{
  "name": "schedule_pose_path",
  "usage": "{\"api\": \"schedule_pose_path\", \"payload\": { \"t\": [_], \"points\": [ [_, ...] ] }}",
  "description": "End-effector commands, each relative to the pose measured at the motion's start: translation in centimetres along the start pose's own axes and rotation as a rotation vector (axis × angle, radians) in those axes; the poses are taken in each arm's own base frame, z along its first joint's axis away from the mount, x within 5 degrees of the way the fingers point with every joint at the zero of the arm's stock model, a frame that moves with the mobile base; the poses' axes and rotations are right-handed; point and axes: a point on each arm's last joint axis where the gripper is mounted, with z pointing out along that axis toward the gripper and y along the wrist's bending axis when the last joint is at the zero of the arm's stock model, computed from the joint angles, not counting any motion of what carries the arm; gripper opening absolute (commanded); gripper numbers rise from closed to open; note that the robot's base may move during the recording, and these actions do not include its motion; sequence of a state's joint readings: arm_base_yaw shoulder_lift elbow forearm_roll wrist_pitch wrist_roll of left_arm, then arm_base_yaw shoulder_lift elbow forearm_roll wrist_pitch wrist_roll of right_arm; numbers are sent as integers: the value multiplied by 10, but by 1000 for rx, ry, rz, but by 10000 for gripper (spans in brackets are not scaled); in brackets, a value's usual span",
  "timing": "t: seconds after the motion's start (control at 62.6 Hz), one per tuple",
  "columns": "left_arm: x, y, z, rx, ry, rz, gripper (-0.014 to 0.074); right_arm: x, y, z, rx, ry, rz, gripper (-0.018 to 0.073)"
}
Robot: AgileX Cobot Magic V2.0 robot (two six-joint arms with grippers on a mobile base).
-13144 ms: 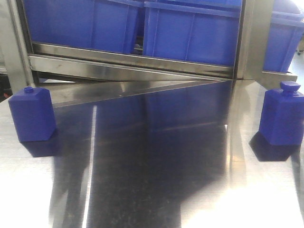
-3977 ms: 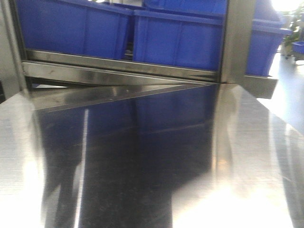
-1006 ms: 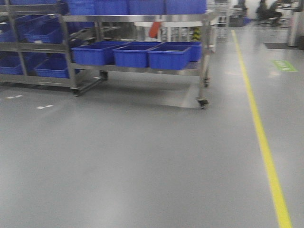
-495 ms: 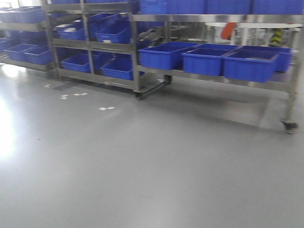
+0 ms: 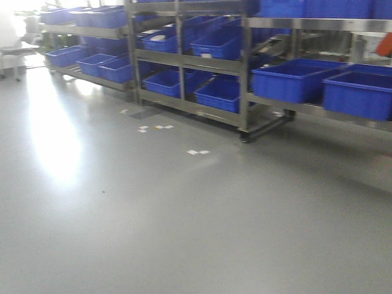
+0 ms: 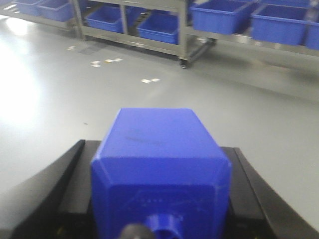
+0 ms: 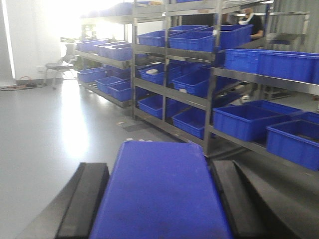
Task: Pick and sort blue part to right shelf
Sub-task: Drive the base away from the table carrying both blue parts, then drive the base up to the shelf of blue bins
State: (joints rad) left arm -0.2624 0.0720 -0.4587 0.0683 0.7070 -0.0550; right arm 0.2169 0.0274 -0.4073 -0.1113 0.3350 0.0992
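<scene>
The step in hand looks like the carry: both arms are loaded and the robot faces open grey floor (image 5: pixel 153 214) rather than a worktop, with steel racks (image 5: pixel 245 73) of blue bins (image 5: pixel 288 79) well ahead. The left fingers (image 6: pixel 60 194) are clenched on the left blue part (image 6: pixel 157 164), one black finger pressed to each flank. The right fingers (image 7: pixel 84 199) grip the right blue part (image 7: pixel 159 194) in the same manner. Neither part has reached a shelf. Which rack is the right shelf cannot be told from here, so the next move probably calls for closing on the racks, lining up squarely with the correct one, and only then reaching out to set a part down without loosening the grip on the way. The left part is a matt plastic block with bevelled edges, a faint scuff on its upper face and a short round neck (image 6: pixel 162 231) at the near end. Of the right part only a broad, flat, smooth face shows. The fingers are dull black wedges, the floor is glossy with window glare and small white marks (image 5: pixel 197 151), and the rack posts are bright brushed metal.
</scene>
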Motion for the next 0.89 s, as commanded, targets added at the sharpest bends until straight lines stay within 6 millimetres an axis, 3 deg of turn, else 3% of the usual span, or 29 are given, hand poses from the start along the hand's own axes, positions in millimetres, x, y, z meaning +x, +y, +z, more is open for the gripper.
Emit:
{"api": "schedule_pose_path", "payload": {
  "t": [0.0,0.878],
  "points": [
    [-16,0,-2,5,-102,-1,262,-18,1,0,-6,-110,-19,290],
    [-16,0,-2,5,-102,-1,262,-18,1,0,-6,-110,-19,290]
  ]
}}
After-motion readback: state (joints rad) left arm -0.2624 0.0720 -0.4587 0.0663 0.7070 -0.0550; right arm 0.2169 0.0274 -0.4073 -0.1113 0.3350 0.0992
